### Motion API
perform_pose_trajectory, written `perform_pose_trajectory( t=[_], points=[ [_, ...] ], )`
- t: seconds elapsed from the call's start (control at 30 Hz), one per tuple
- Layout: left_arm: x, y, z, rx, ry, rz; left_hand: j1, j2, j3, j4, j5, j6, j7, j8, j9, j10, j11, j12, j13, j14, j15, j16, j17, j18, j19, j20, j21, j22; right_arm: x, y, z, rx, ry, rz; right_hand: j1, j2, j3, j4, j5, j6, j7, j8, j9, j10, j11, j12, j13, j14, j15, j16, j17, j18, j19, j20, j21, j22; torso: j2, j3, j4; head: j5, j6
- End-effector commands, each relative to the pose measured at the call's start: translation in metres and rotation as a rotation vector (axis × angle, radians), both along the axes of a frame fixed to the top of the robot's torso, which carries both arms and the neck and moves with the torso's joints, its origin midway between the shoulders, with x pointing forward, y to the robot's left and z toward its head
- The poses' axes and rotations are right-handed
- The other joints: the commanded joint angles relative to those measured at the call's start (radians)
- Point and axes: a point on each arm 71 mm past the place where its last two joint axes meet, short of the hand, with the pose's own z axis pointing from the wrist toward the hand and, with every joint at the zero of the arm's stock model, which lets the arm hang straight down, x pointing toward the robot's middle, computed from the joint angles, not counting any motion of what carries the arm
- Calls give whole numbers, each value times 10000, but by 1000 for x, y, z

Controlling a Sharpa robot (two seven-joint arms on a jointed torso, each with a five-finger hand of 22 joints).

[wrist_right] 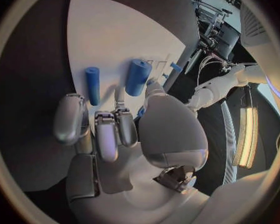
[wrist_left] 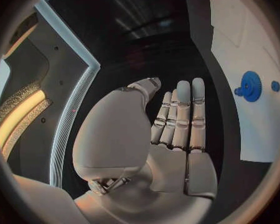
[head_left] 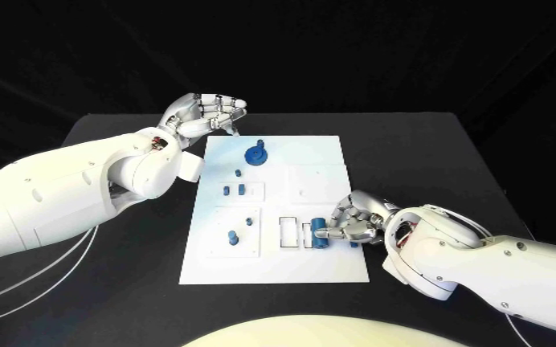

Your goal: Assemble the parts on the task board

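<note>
Silver right hand over blue cylinders, flat white task board

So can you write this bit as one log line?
left robot hand: empty, off board | right robot hand: fingers at blue cylinder | gear: on board

There was 1 white task board on 1 black desk. It carried 1 blue gear, 2 large blue cylinders and several smaller blue pieces. 2 robot hands, left and right, were present.
</note>
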Motion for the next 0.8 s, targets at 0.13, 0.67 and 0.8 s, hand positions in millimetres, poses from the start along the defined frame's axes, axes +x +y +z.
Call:
perform_pose_trajectory(
  t=[0.13,0.67,0.8],
  points=[
    [-1,-1,0,-112,32,-167,-67,36,27,25,39,-88,210,-55,-11,-56,-3,16,-18,21,56,-33,-14,127,54,33,37,13,-1,5,-7,-279,315,234,-150,-11,-87,-12,69,31,-31,53,-13,43,7,-18,719,849,15,63,1631,-60,64,-16,1,793,5,-4,0,39,-41],
    [0,0,0,-95,40,-132,-74,44,30,32,41,-94,212,-56,-11,-62,-2,19,-21,24,57,-31,-15,127,54,34,35,13,-8,15,-10,-222,481,426,1801,295,314,-108,58,387,-148,107,-242,216,-101,76,1011,852,-72,66,1660,-75,103,-85,58,923,-6,-9,-16,45,-28],
    [0,0,0,-94,41,-132,-74,44,30,32,41,-94,212,-56,-11,-62,-2,19,-21,24,57,-31,-15,127,54,34,35,13,-6,11,-10,-228,266,138,2560,395,712,-131,69,559,-212,10,-420,258,-161,81,1081,854,-124,66,1671,-82,121,-128,84,977,-5,-6,-5,55,4]
  ],
)
